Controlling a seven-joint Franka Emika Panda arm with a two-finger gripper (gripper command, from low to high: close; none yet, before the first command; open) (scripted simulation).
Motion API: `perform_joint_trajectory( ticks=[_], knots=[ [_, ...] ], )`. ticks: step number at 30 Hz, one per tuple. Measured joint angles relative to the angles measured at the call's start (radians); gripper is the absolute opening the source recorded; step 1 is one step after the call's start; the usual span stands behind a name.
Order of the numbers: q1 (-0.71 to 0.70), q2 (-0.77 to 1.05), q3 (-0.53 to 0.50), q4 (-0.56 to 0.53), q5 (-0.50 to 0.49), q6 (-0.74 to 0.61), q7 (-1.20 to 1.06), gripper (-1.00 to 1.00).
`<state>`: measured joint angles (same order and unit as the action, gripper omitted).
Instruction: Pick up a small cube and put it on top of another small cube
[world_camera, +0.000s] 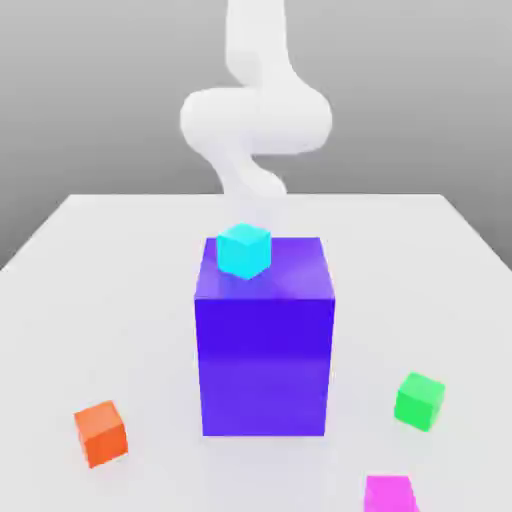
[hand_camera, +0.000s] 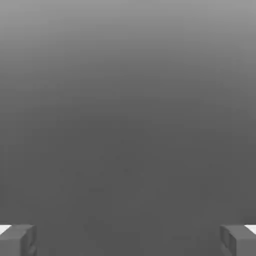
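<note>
while seen from the exterior view: white table (world_camera: 120, 260), white arm (world_camera: 255, 115) looming at the far side behind the big blue-purple block (world_camera: 265, 350). cyan cube (world_camera: 244, 250) perched atop that block near its far corner. small magenta-pink cube (world_camera: 389, 494) down at the near edge, toward the exterior view's right, resting on the table. small green cube (world_camera: 419, 401) just beyond it, near but apart. orange cube (world_camera: 100, 433) off toward the exterior view's left. from the hand view: gripper (hand_camera: 128, 240) spread wide, fingertips (hand_camera: 17, 239) far apart, pinching nothing.
</note>
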<state>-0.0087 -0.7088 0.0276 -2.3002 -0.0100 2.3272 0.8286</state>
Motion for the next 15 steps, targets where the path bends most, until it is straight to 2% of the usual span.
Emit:
perform_joint_trajectory(
  ticks=[15],
  knots=[
    [-0.019, 0.55, 0.147, -0.001, -0.101, 0.164, 0.202, 0.0]
  ],
)
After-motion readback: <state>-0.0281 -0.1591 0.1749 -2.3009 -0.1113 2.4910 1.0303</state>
